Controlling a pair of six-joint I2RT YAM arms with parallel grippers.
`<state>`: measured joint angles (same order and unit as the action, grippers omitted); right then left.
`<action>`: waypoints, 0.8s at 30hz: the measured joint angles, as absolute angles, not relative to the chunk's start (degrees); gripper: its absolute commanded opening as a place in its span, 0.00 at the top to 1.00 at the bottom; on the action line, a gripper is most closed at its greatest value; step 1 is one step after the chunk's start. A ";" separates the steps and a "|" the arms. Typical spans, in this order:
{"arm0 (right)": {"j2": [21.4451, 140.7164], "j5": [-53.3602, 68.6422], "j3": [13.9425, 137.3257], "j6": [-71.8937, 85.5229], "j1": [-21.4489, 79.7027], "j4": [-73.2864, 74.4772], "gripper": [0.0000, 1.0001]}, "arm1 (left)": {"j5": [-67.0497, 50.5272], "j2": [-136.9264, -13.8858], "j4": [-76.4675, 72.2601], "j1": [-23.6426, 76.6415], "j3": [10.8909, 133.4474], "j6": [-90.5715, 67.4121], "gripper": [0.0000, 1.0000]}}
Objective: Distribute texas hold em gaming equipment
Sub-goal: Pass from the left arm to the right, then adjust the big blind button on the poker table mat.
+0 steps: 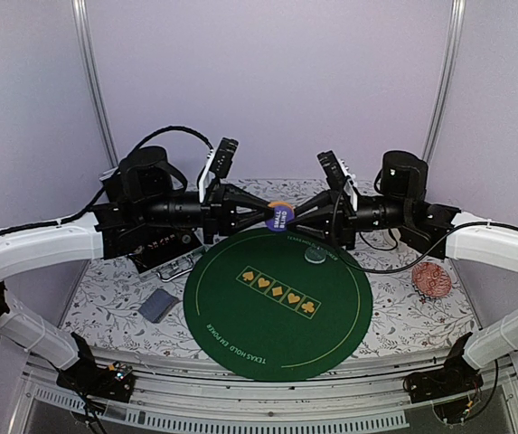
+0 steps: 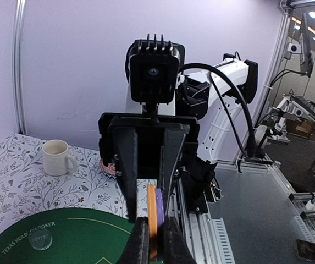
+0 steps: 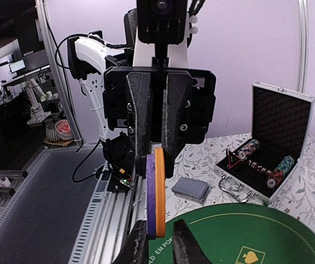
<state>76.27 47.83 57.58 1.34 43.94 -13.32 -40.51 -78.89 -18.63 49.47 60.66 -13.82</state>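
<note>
Firmly pinches orange-and-purple round disc (image 1: 279,216) edge-on in nearly closed left gripper (image 2: 155,242), aloft over far rim of round green felt mat (image 1: 277,344); brackets same disc closely with right gripper (image 3: 158,242), actual squeeze impossible to tell.

green mat (image 1: 340,298) rim: "TEXAS HOLD 'EM POKER" | mat centre: suit signs (image 1: 278,291), spade, heart, diamond, heart, club | orange-rimmed disc (image 1: 278,217): white lettering, "SMALL BLIND"

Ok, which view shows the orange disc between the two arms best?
Top external: the orange disc turns its purple printed face towards that camera. In left wrist the disc is seen only edge-on, a thin orange and purple rim; in right wrist the disc is edge-on too.
</note>
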 measured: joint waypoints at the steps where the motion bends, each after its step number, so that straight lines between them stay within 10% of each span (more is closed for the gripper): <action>1: 76.27 48.16 57.58 1.21 43.94 -13.41 0.94 | -40.40 -78.89 -18.63 49.47 60.66 -13.74 1.00; 6: 76.25 49.45 57.58 1.65 43.97 -13.32 0.98 | -40.29 -78.91 -18.61 49.47 60.66 -13.52 0.97; 12: 75.79 49.60 57.58 -0.58 43.99 -12.38 0.98 | -40.47 -78.87 -18.06 49.54 60.66 -13.17 0.67; 24: 74.54 49.58 57.58 -4.54 43.99 -8.36 0.98 | -39.31 -76.86 -13.72 48.60 61.06 -13.30 0.84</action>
